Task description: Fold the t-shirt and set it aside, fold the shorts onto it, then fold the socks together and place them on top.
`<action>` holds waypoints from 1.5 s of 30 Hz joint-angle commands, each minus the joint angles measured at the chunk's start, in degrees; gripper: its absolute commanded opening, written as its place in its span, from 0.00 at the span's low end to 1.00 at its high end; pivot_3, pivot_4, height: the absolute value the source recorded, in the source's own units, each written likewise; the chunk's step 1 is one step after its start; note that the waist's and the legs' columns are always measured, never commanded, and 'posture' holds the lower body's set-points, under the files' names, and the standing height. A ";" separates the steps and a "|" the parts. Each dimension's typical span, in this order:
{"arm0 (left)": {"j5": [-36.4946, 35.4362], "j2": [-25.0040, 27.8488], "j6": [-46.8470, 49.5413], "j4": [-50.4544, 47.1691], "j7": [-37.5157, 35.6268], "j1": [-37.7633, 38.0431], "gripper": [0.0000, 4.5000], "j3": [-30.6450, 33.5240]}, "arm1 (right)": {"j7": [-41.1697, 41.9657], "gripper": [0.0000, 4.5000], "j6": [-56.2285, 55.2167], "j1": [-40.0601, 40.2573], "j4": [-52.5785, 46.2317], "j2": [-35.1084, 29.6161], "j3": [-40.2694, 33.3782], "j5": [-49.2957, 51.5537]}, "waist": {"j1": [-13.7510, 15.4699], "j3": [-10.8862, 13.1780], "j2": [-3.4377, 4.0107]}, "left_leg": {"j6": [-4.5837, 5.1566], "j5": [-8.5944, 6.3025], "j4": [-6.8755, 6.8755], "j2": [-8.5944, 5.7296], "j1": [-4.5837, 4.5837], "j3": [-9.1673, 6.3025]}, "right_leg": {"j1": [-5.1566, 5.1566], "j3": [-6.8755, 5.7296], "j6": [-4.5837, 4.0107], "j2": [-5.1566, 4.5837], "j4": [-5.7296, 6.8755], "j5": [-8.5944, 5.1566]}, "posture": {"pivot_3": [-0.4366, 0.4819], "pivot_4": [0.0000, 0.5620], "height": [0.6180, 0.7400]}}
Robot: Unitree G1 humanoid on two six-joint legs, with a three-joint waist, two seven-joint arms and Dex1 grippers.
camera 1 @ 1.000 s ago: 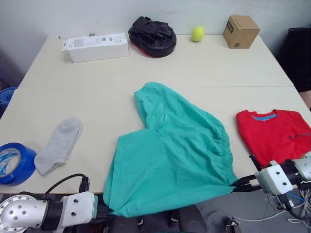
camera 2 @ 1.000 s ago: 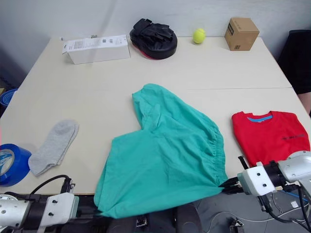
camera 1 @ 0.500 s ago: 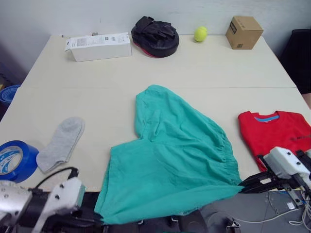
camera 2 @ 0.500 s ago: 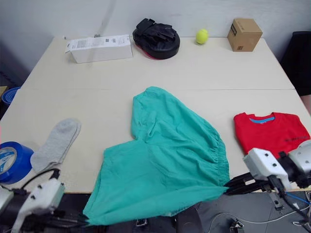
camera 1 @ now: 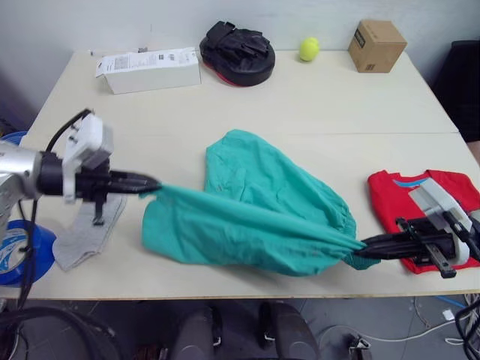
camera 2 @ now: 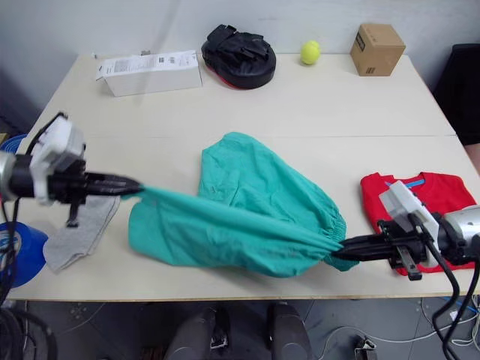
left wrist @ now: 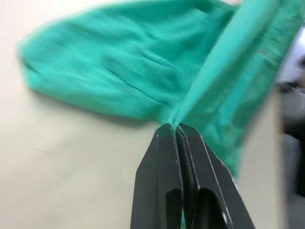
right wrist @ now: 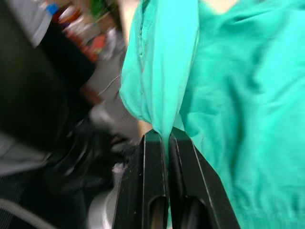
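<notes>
The teal-green shorts (camera 1: 262,210) hang stretched over the middle of the table between both grippers. My left gripper (camera 1: 150,185) is shut on one corner of the shorts (left wrist: 143,71) at the left, lifted above the table. At the right, near the front edge, my right gripper (camera 1: 365,245) is shut on the other corner of the shorts (right wrist: 224,76). The folded red t-shirt (camera 1: 420,206) lies at the right, just behind my right gripper. The grey socks (camera 1: 94,229) lie at the left, partly under my left arm.
A blue tape roll (camera 1: 22,247) sits at the front left edge. Along the far edge stand a white box (camera 1: 148,70), a black pad (camera 1: 236,46), a yellow-green ball (camera 1: 308,49) and a cardboard box (camera 1: 376,45).
Both grippers have lifted the shorts' near edge from below the table front up over the table. The left one swung up and back, and the shorts now hang stretched.
</notes>
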 commanded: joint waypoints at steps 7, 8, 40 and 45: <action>22.04 -20.05 -28.46 42.67 6.22 -31.39 0.01 -11.27 | -10.15 0.00 3.99 -1.14 -0.60 6.53 -2.30 -3.04 | 1.25 0.20 -0.41 | 0.24 0.16 0.66 -0.03 -0.45 0.19 | -0.40 0.11 0.37 0.03 0.40 0.18 | 0.48 0.27 1.00; 23.34 -21.73 -31.40 46.71 6.55 -33.82 0.01 -11.59 | -10.83 0.00 4.28 -0.96 -1.04 6.97 -2.52 -3.12 | 1.27 0.21 -0.42 | 0.26 0.15 0.68 -0.04 -0.48 0.19 | -0.41 0.10 0.41 0.00 0.40 0.19 | 0.48 0.27 1.00; 48.33 -39.53 -54.72 78.49 36.90 -44.60 0.65 -14.90 | -25.31 0.11 6.48 -6.54 5.12 13.26 -2.41 -17.12 | 1.08 0.27 -0.55 | 0.60 -0.01 1.42 -0.07 -1.37 0.40 | -1.32 -0.16 0.65 -0.09 0.83 0.33 | 0.48 0.27 1.00; 43.84 -37.05 -54.83 77.53 32.36 -45.08 1.00 -8.86 | -24.61 0.48 5.98 -5.99 3.79 12.98 -5.14 -17.34 | 1.05 0.27 -0.54 | 0.60 -0.01 1.43 -0.06 -1.37 0.40 | -1.33 -0.17 0.65 -0.09 0.85 0.33 | 0.48 0.27 1.00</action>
